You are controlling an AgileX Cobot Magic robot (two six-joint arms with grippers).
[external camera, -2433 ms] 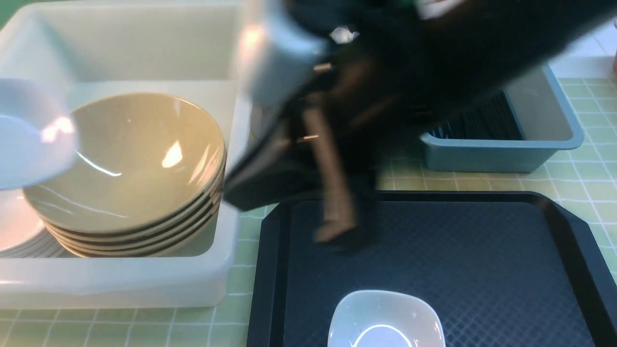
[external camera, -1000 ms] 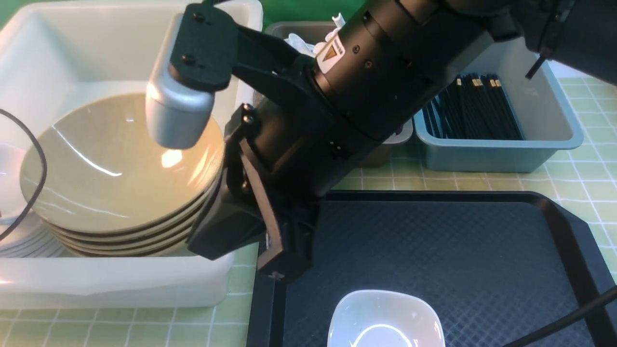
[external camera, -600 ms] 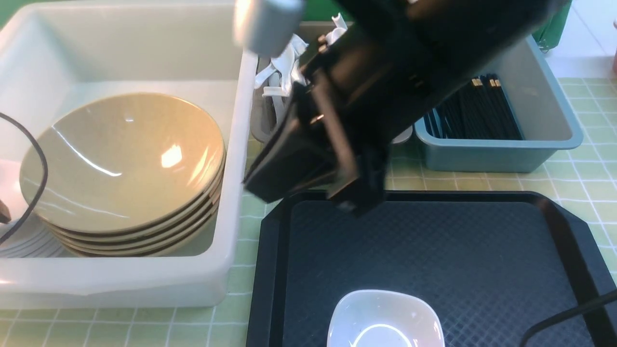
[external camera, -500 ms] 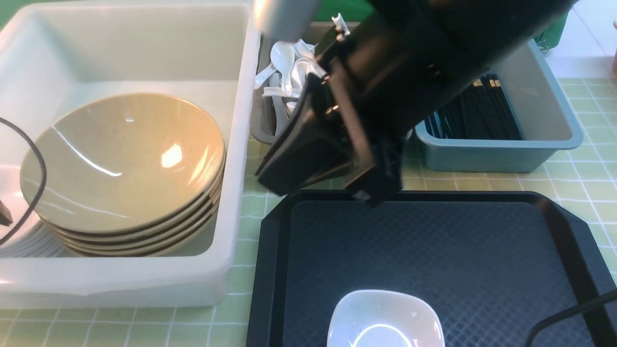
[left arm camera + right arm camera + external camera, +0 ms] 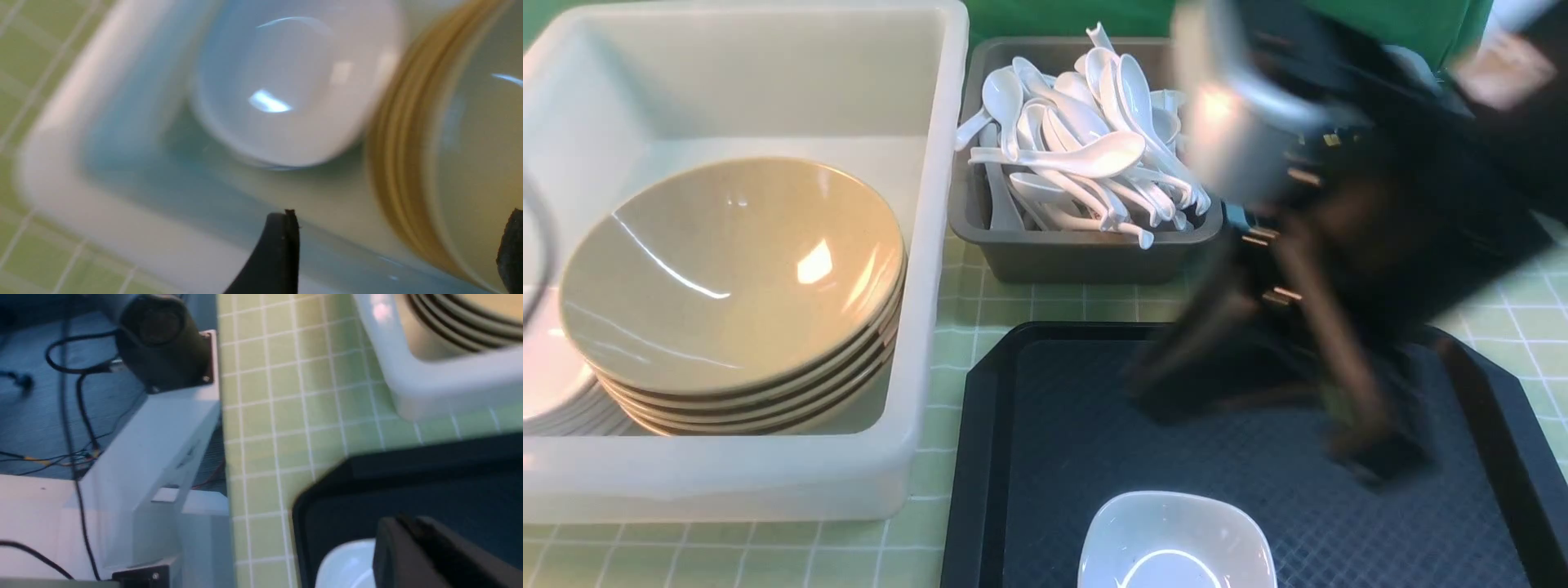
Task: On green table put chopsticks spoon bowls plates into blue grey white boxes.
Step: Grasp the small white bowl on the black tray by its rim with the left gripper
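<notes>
Front view: the right arm (image 5: pixel 1347 245) crosses the right half of the frame and is smeared by motion. Any marking on it cannot be read.

White box (image 5: pixel 931 245), left side of the green tabletop (image 5: pixel 768 555):
- A stack of glossy tan bowls (image 5: pixel 727 269), nested, with dark lines between the rims.
- A stack of white plates (image 5: pixel 556 392) just to the left of the bowls, mostly cut off by the frame edge.

Grey box (image 5: pixel 1086 261), behind the black tray (image 5: pixel 1176 441) and just right of the white box: heaped with glossy white spoons (image 5: pixel 1086 155), scoops and handles pointing every way. One handle hangs over the front rim.

Black tray: textured, with cut corners. One plate (image 5: pixel 1172 543) sits at its near edge. It is white, shallow and rounded-square, with a bright ring of glare in the well.

Left wrist view: the left hand (image 5: pixel 400 212) is released. Its two black fingertips (image 5: pixel 282 245) stand wide apart with nothing between them. It hangs above the white box interior, over the top plate and the bowl stack, which lie side by side. This view is blurred.

Right wrist view: the right hand (image 5: pixel 408 528) is clenched, fingers pressed together, grasping nothing. It hangs high above the tray and the single plate.
</notes>
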